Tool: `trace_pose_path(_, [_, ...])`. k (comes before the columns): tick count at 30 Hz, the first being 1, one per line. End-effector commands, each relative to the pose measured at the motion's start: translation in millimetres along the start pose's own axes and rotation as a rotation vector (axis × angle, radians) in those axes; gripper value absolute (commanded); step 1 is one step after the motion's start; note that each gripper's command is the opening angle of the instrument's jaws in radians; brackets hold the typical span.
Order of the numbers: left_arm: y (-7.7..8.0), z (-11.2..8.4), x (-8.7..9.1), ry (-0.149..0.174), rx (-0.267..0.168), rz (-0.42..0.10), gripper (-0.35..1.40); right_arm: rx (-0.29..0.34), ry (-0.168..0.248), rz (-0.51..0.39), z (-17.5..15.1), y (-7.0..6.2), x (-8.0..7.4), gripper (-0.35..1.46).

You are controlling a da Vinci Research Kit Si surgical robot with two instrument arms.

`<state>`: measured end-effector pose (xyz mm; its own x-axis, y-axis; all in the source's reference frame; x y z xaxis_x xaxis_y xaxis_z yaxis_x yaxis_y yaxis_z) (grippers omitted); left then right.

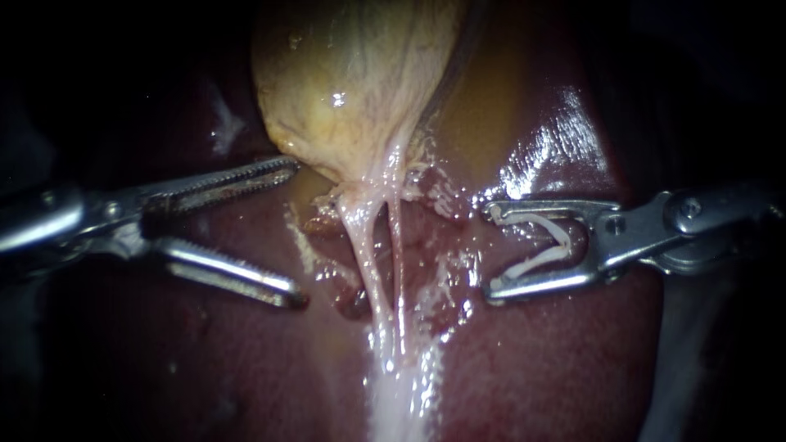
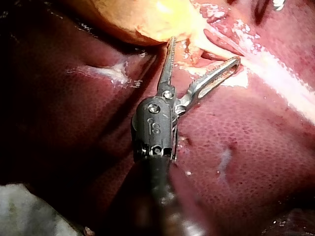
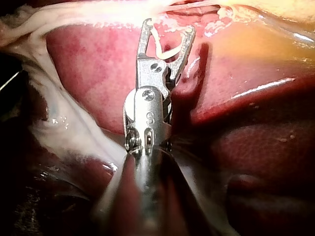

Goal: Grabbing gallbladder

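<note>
The left instrument (image 1: 293,235) has its jaws spread wide over bare liver (image 1: 205,368). A strip of open liver lies between the jaw tips and the two pale tubes (image 1: 364,254). Its upper jaw tip sits just beside the lower edge of the gallbladder (image 1: 352,82), which blocks the way upward. Beyond the tubes, ragged wet tissue (image 1: 446,196) and the right instrument (image 1: 491,250), its jaws gripping a white clip (image 1: 544,245), crowd that side. Below both instruments the liver lies open.

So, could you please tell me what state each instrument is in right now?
Left instrument: open, holding nothing.
Right instrument: jaws apart, holding a white clip.
</note>
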<state>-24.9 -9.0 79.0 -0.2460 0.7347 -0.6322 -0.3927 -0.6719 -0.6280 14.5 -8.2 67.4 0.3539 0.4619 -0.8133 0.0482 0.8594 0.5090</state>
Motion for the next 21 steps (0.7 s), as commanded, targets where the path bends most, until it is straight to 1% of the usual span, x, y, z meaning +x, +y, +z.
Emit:
trace_pose_path(1, [-0.1, 0.1, -0.1, -0.003, 0.003, -0.010, 0.99, 0.000, 0.000, 0.000, 0.0, 0.0, 0.0, 0.50])
trace_pose_path(3, [-0.3, 0.2, -0.1, -0.004, 0.004, -0.052, 0.89, 0.000, 0.000, 0.000, 0.0, 0.0, 0.0, 0.50])
trace_pose_path(4, [-0.3, 0.3, 0.0, -0.005, 0.001, -0.069, 0.79, 0.000, 0.000, 0.000, 0.0, 0.0, 0.0, 0.50])
trace_pose_path(6, [-0.2, 0.5, 0.0, -0.007, -0.003, -0.094, 0.66, -0.001, 0.000, 0.000, 0.0, 0.0, 0.0, 0.50])
trace_pose_path(8, [-0.3, 0.8, 0.1, -0.011, -0.003, -0.117, 0.61, -0.001, 0.000, 0.000, 0.0, 0.0, 0.0, 0.50])
trace_pose_path(9, [-0.3, 1.1, 0.1, -0.014, -0.001, -0.117, 0.56, -0.001, 0.000, 0.000, 0.0, 0.0, 0.0, 0.50])
trace_pose_path(11, [-0.4, 1.5, 0.1, -0.017, -0.001, -0.129, 0.52, -0.001, 0.000, 0.000, 0.1, 0.0, 0.0, 0.50])
trace_pose_path(13, [-0.5, 2.0, 0.0, -0.024, 0.000, -0.152, 0.44, -0.001, 0.000, 0.000, 0.1, 0.0, 0.0, 0.50])
trace_pose_path(16, [-0.7, 2.6, -0.2, -0.029, 0.004, -0.156, 0.42, 0.000, 0.000, 0.000, 0.1, 0.0, 0.0, 0.50])
trace_pose_path(19, [-1.1, 2.8, -0.2, -0.029, 0.003, -0.161, 0.42, 0.000, 0.000, 0.000, 0.1, 0.0, 0.1, 0.50])
trace_pose_path(21, [-1.4, 2.9, -0.3, -0.035, 0.004, -0.161, 0.42, 0.000, 0.000, 0.000, 0.1, -0.1, 0.1, 0.50])
